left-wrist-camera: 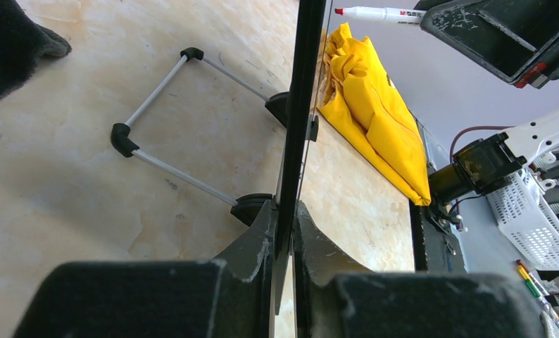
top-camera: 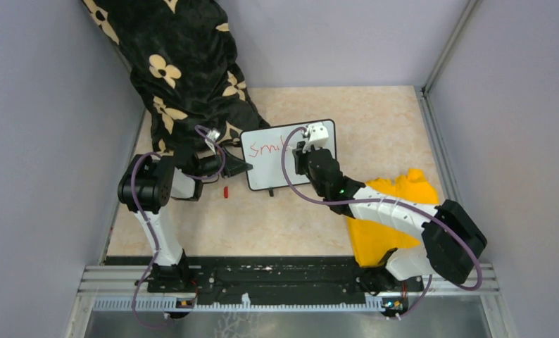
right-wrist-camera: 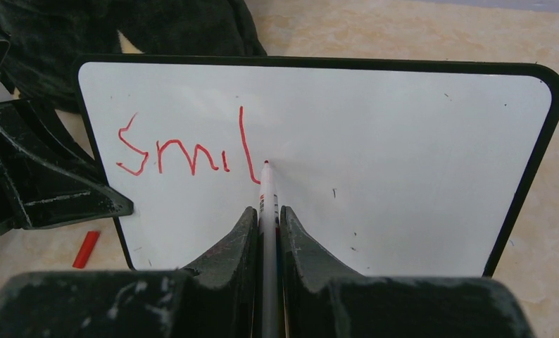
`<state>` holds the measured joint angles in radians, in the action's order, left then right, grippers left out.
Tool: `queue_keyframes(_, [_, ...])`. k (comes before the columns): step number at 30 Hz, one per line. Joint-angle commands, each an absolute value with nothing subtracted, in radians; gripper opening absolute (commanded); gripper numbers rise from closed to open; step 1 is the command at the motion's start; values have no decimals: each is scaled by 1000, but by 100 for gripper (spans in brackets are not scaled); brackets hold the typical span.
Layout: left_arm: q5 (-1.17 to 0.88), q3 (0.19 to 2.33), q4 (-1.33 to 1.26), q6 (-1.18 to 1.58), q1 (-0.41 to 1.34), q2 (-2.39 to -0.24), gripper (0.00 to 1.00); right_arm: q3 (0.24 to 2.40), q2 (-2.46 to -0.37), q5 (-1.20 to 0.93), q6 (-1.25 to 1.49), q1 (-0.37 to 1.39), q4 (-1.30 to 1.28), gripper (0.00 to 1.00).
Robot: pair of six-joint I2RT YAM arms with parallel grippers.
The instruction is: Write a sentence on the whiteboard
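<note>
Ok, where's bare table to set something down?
Free: the table beyond the whiteboard toward the right wall, and the near strip in front of it. Crowded: left gripper, red cap and black cloth left of the board; yellow cloth at near right.

Glossy, smooth white rectangular whiteboard (right-wrist-camera: 403,141) in thin black frame; matt beige marbled worktop (top-camera: 375,113); crumpled yellow cloth (left-wrist-camera: 375,120); plush black flowered fabric (top-camera: 185,63).

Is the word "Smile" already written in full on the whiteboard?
No: the red letters on the whiteboard read only "Smil", and the marker tip stands at the foot of the l, with no e.
</note>
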<state>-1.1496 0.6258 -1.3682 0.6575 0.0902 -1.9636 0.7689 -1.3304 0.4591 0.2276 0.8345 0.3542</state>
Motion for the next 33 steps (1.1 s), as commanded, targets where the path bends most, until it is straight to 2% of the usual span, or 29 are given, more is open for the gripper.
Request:
queue_keyframes(1, [-1155, 614, -1328, 645, 93, -1979, 0, 814, -1343, 469, 218, 816, 392, 0])
queue_keyframes(33, [-1157, 612, -1324, 642, 94, -1976, 0, 801, -1309, 496, 218, 775, 372, 0])
